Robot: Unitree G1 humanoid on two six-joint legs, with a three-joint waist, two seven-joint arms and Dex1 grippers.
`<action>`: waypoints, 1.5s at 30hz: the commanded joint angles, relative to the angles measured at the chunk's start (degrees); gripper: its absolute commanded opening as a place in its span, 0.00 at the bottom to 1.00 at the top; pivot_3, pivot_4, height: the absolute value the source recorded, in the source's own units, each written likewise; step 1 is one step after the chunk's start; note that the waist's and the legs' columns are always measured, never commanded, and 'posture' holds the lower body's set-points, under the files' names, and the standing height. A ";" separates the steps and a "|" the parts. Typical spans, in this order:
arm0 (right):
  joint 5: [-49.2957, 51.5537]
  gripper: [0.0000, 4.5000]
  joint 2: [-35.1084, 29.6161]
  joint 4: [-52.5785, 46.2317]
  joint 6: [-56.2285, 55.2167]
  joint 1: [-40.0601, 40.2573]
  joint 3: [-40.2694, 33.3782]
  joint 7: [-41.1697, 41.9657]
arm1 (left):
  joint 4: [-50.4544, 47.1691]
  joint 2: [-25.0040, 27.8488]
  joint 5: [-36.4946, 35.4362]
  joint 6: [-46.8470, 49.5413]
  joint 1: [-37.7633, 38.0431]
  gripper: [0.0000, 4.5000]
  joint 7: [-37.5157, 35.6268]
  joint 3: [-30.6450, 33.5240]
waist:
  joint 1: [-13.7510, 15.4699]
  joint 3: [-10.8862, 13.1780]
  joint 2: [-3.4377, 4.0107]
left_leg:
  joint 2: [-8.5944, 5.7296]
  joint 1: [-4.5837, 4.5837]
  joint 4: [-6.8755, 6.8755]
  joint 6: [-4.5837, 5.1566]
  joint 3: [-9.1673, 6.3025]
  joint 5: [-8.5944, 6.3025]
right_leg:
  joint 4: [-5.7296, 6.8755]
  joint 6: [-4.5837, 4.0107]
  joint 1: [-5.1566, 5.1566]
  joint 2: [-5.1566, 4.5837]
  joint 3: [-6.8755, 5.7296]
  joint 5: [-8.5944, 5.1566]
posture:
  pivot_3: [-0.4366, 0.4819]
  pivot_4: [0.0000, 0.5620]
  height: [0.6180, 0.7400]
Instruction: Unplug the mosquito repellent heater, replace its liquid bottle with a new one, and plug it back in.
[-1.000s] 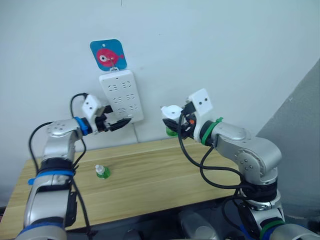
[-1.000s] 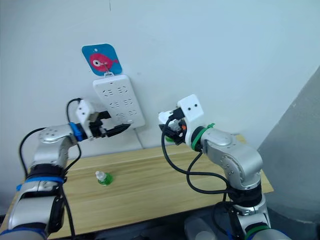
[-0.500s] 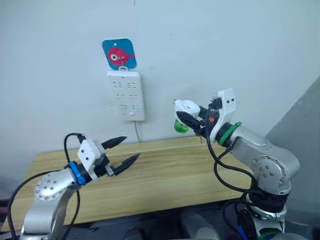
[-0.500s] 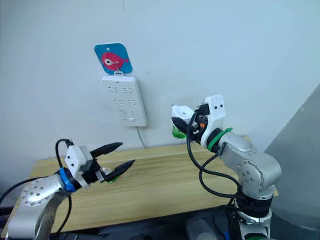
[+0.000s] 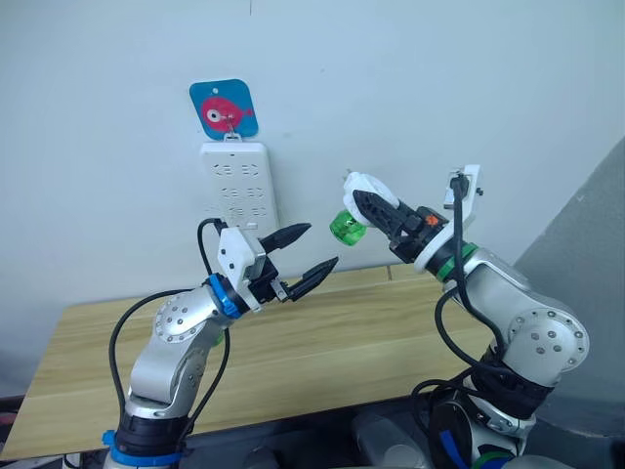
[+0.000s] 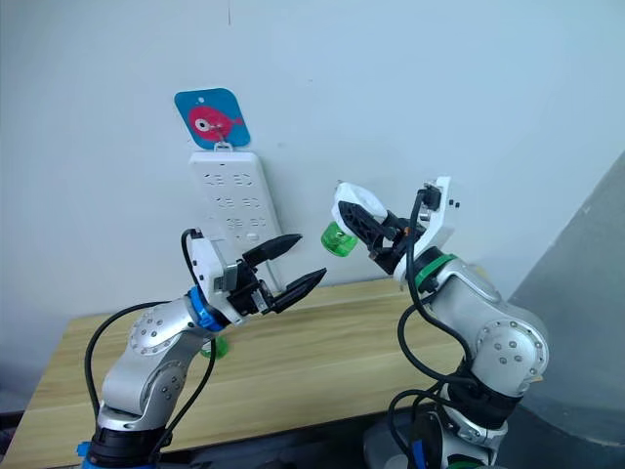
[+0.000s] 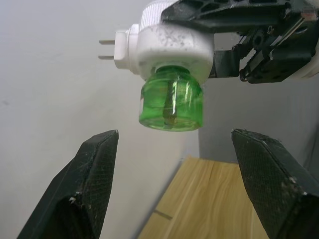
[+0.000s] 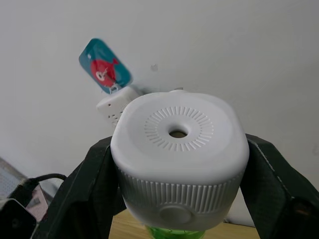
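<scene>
The wooden surface [image 5: 322, 342] lies below both claws. The power strip [image 5: 238, 186] hangs on the wall behind the left claw [image 5: 305, 254], which is spread wide and empty. The right claw [image 5: 369, 207] clamps the mosquito repellent heater [image 7: 172, 47] in the air, its green bottle [image 7: 172, 102] just ahead of the left claw's fingertips.

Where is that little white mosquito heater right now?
The mosquito repellent heater, green bottle still attached underneath, is held in the air by the right gripper, right of the wall power strip; the open left gripper waits just below it.
</scene>
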 commanded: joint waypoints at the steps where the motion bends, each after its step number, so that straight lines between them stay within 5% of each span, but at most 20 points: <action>1: 9.01 0.67 2.23 -0.22 -3.55 -0.49 0.35 -5.13 | 1.50 -1.78 0.18 -2.62 -3.43 0.84 0.33 -0.74 | -0.06 -0.02 0.03 | -0.01 0.00 0.01 0.00 0.00 0.00 | 0.00 0.04 0.01 0.00 0.00 -0.02 | 0.14 0.07 1.00; 12: 22.94 0.67 -5.79 1.66 -13.47 2.53 7.95 -15.58 | 4.60 -4.05 1.42 -6.80 -7.44 0.84 0.24 -2.37 | -0.44 -0.08 0.11 | -0.01 -0.01 0.03 0.00 0.00 0.00 | -0.03 0.18 0.03 0.03 0.03 -0.10 | 0.13 0.06 1.00; 26: 29.02 0.67 -14.83 2.07 -24.59 4.40 16.70 -18.91 | 5.06 -5.16 1.17 -7.33 -7.65 0.84 0.53 -3.67 | -0.41 -0.08 0.11 | 0.00 -0.01 0.04 0.00 0.01 0.01 | -0.04 0.18 0.04 0.04 0.04 -0.10 | 0.13 0.06 1.00; 32: 30.10 0.67 -17.73 2.08 -27.62 4.93 19.15 -18.99 | 5.07 -5.51 0.74 -7.19 -7.92 0.50 0.99 -3.20 | -0.24 -0.08 0.11 | 0.01 0.00 0.04 0.00 0.00 0.01 | -0.05 0.18 0.04 0.05 0.04 -0.10 | 0.13 0.07 1.00; 43: 32.00 0.67 -20.98 2.32 -31.92 6.19 21.95 -19.88 | 5.15 -5.43 1.17 -7.73 -7.76 0.50 1.13 -2.95 | 0.01 -0.08 0.11 | 0.01 0.00 0.04 0.00 0.00 0.01 | -0.06 0.19 0.04 0.05 0.06 -0.10 | 0.13 0.07 1.00; 45: 31.99 0.83 -21.51 2.35 -32.66 6.53 22.00 -19.71 | 5.36 -5.36 1.36 -8.02 -7.74 0.50 0.95 -2.98 | 0.09 -0.08 0.10 | 0.01 0.00 0.04 0.00 0.00 0.01 | -0.06 0.18 0.04 0.05 0.05 -0.10 | 0.13 0.07 1.00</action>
